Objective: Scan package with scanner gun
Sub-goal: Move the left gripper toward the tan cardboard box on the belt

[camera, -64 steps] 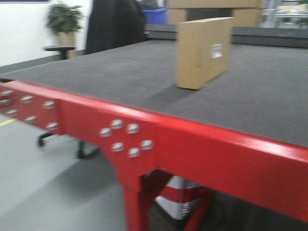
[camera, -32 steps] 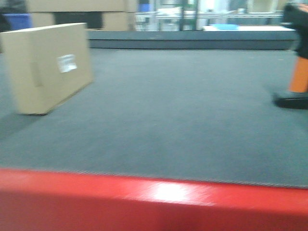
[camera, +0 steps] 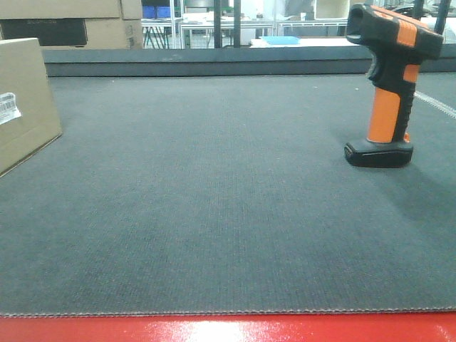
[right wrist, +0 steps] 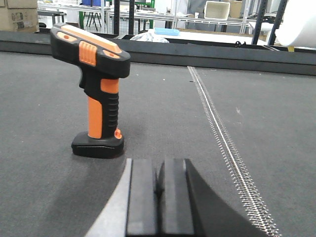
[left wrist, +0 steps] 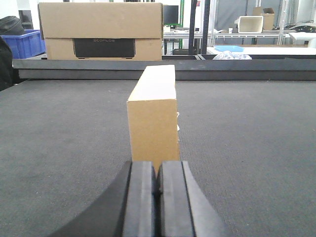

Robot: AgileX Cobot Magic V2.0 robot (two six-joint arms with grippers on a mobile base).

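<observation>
Scanner gun (camera: 390, 107) upright on mat (camera: 214, 214), package (camera: 32, 100) well apart

A warehouse: stacked cartons (left wrist: 100, 29), a blue crate (left wrist: 22, 43), metal racks (left wrist: 193, 24) behind.

front view panned right | package (camera: 32, 92) now at left edge | scanner gun (camera: 390, 82) fully visible

Front view: package (camera: 25, 100) is cut off at the left edge, label (camera: 7, 108) partly lost, barcode unreadable. Left wrist view: package base is hidden by left gripper (left wrist: 157, 172).
</observation>
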